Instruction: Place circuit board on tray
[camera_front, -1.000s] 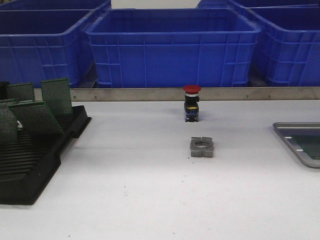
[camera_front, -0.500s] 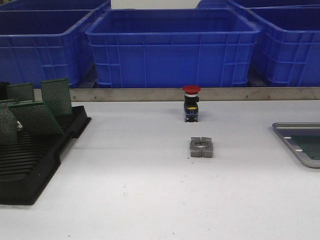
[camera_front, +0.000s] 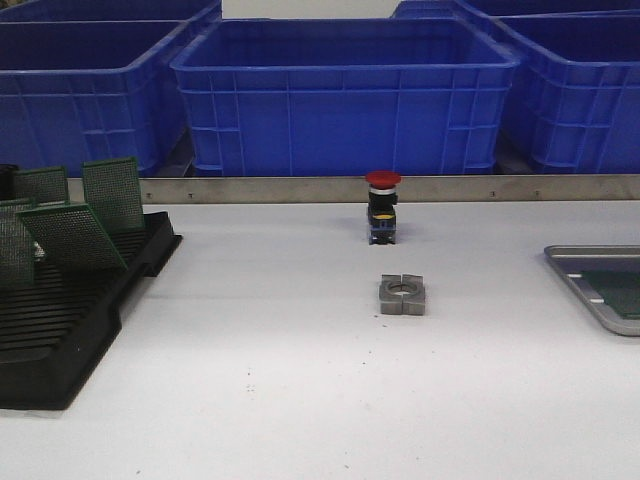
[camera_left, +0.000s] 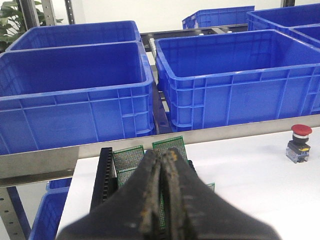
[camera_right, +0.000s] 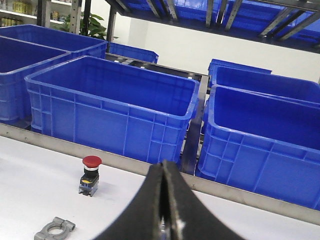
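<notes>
Several green circuit boards stand tilted in a black slotted rack at the left of the table. The grey metal tray lies at the right edge, partly cut off, with one green board flat in it. Neither gripper shows in the front view. In the left wrist view my left gripper is shut with nothing held, above and short of the rack and its boards. In the right wrist view my right gripper is shut and empty; the tray is out of that view.
A red-capped push button stands at the table's middle back, and a grey metal clamp ring lies in front of it. Big blue bins line a metal rail behind the table.
</notes>
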